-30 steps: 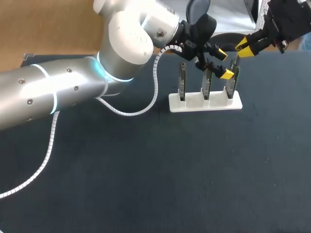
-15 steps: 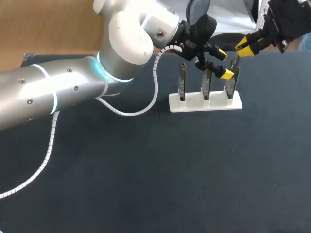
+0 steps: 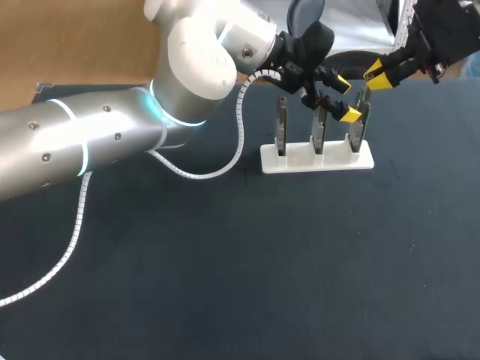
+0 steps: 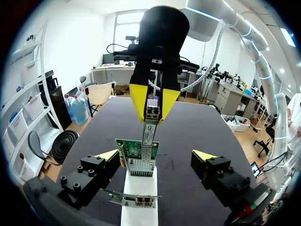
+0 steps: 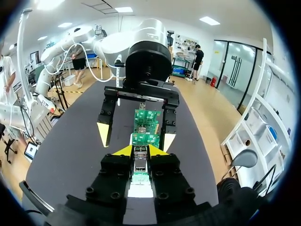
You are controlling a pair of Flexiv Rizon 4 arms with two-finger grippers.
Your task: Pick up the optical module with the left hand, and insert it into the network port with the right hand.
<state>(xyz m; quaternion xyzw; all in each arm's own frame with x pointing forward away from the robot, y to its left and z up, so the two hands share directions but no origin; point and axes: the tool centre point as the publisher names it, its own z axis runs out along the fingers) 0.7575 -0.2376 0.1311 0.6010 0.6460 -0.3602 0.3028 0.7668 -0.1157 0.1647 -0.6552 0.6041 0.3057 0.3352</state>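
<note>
The silver optical module [image 4: 149,126] hangs upright between the yellow tips of my right gripper [image 4: 153,104], which is shut on it. Its lower end meets the port of the green network card [image 4: 137,151] at the right end of the white rack [image 3: 315,160]. From the right wrist the same module [image 5: 139,165] sits between my right gripper's [image 5: 140,150] tips, over the cards [image 5: 146,138]. My left gripper [image 3: 345,98] stands open beside that end card, one finger on each side of it, touching nothing. My right gripper [image 3: 377,74] comes in from the far right.
Three upright cards stand in the rack, the other two [image 3: 281,126] [image 3: 319,129] left of the end one. My left arm's white coiled cable [image 3: 225,166] hangs above the dark table [image 3: 262,262] left of the rack.
</note>
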